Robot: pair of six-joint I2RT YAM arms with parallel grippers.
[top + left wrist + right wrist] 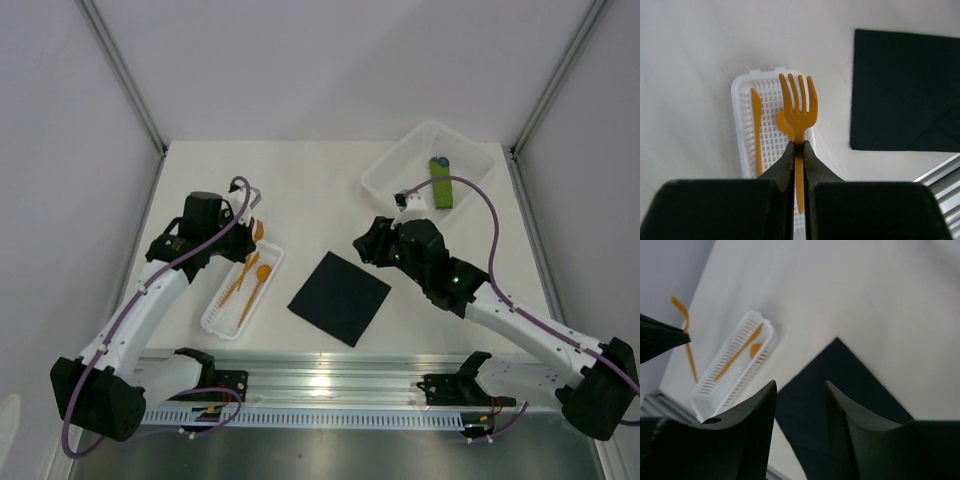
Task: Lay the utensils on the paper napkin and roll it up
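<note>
Three utensils: we count a slim orange plastic fork, a slim orange plastic knife and a round-bowled orange plastic spoon.
Fork: four tines, raised above the white slotted plastic tray.
Knife and spoon: lying lengthwise in the tray, side by side.
Napkin: thin flat black square paper napkin, unrolled, set cornerwise on the white table, just right of the tray, between the two arms.
Left gripper: fingers clamped together on the fork's handle just below the tines. The arm reaches forward over the tray's far end.
Right gripper: fingers apart, holding nothing, above the napkin's far edge. The arm is bent at the elbow, with the wrist turned leftward.
Far right: a clear plastic bin holds a green rolled bundle with a blue tip.
</note>
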